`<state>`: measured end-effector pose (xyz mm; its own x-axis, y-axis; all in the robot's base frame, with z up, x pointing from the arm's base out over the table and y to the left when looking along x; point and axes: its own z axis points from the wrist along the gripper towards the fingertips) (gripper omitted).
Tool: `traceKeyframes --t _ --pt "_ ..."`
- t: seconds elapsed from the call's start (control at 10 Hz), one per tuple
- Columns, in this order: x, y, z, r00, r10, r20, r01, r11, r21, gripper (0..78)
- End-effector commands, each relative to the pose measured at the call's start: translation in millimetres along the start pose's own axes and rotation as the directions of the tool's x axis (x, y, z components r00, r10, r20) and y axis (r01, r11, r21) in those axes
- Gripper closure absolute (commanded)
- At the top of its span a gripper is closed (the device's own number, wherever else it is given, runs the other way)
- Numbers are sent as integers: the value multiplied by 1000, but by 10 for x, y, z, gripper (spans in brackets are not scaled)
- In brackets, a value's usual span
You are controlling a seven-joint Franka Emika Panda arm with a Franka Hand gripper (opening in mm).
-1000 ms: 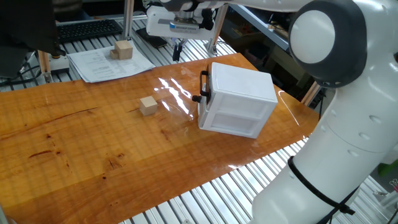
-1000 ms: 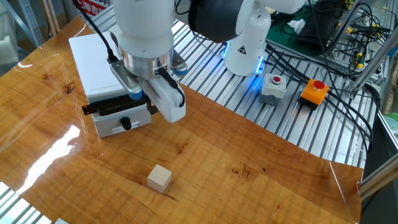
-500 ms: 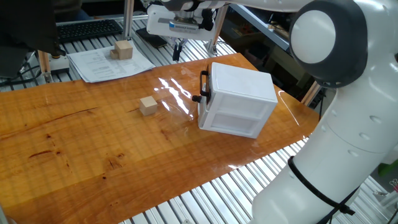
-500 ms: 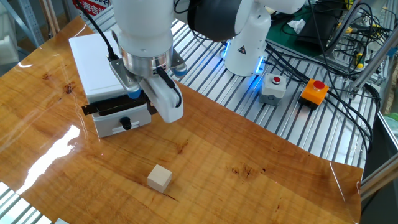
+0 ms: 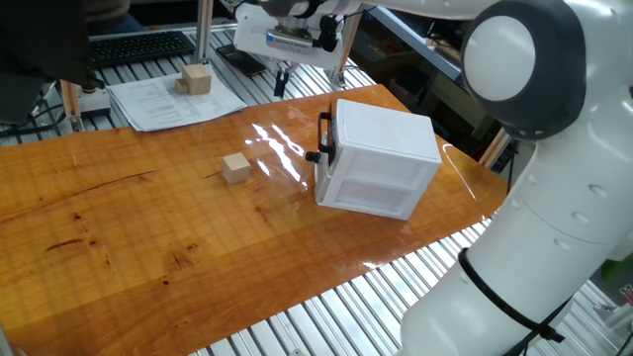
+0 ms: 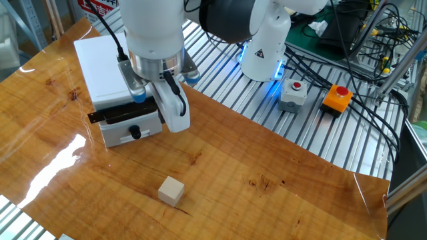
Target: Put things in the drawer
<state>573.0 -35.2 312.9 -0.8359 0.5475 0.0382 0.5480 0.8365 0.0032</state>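
A small tan wooden cube (image 5: 235, 168) lies on the wooden table, left of the white cabinet (image 5: 381, 158); it also shows in the other fixed view (image 6: 171, 191). A second cube (image 5: 196, 78) sits on papers at the back. The drawer's black bar handle (image 5: 324, 138) faces the cube, and the drawer looks pushed in. My gripper (image 5: 281, 85) hangs high above the table, in front of the cabinet's handle side. Its dark fingers look closed together and hold nothing. In the other fixed view its white hand (image 6: 172, 110) is just right of the handle (image 6: 123, 112).
Papers (image 5: 168, 99) and a keyboard (image 5: 143, 44) lie on the metal slats behind the table. The robot's white body (image 5: 554, 198) fills the right side. A button box (image 6: 293, 93) and an orange box (image 6: 337, 98) sit beyond the table.
The gripper's hand has turned a little. The cubes and the cabinet have not moved.
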Motion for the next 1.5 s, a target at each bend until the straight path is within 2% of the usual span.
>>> traceKeyframes --t 0.1,0.5,0.7,1.0,1.2,1.5 --pt "-4 1 -16 1000 -13 9 13 1000 -4 776" --pt "-85 -60 77 999 -37 25 37 999 0 776" --pt "-176 -170 215 997 -63 43 63 998 0 776" --pt "-359 -302 291 995 -96 38 96 995 6 776" --pt "-431 -386 366 992 -116 43 115 993 15 776" --pt "-565 -605 511 987 -154 47 154 988 23 776"
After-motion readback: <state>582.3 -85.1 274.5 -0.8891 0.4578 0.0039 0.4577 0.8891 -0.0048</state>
